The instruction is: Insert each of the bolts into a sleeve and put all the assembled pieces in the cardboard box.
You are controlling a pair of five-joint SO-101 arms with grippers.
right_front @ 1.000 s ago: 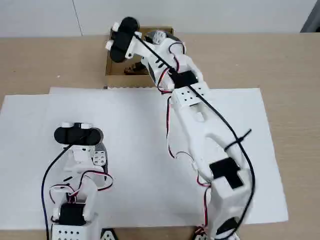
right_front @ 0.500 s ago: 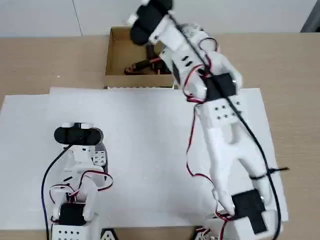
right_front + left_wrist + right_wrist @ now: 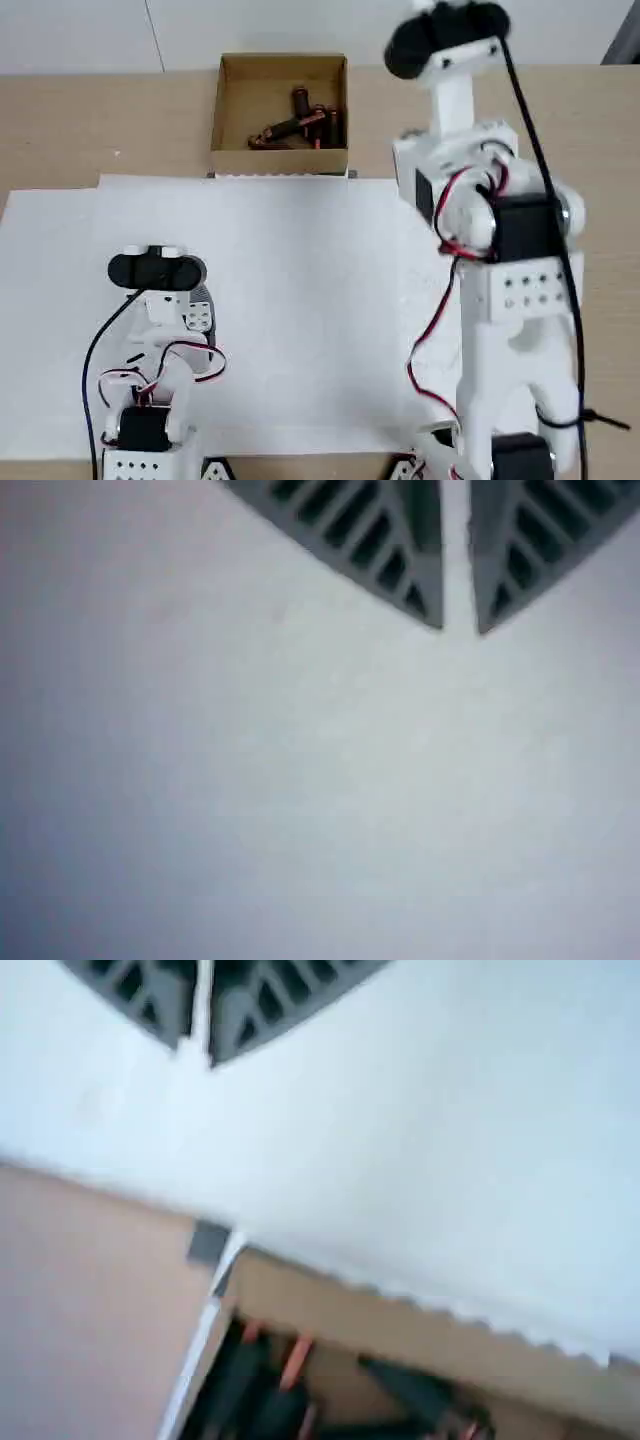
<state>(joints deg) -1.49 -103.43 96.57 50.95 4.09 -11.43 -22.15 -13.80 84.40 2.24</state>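
Note:
The cardboard box stands at the far edge of the table, and several black-and-orange assembled pieces lie in a heap inside it. My right arm is raised to the right of the box. The right gripper hangs shut and empty over white paper, with the box wall and the pieces in its wrist view. At the near left my left arm is folded low. The left gripper is shut on nothing, close above the paper.
A large white paper sheet covers the middle of the wooden table, and its far edge reaches the box's near wall. Red and black cables hang along both arms.
The right arm has pulled out of the box and swung right, uncovering the pieces that stay inside. The left arm has not moved.

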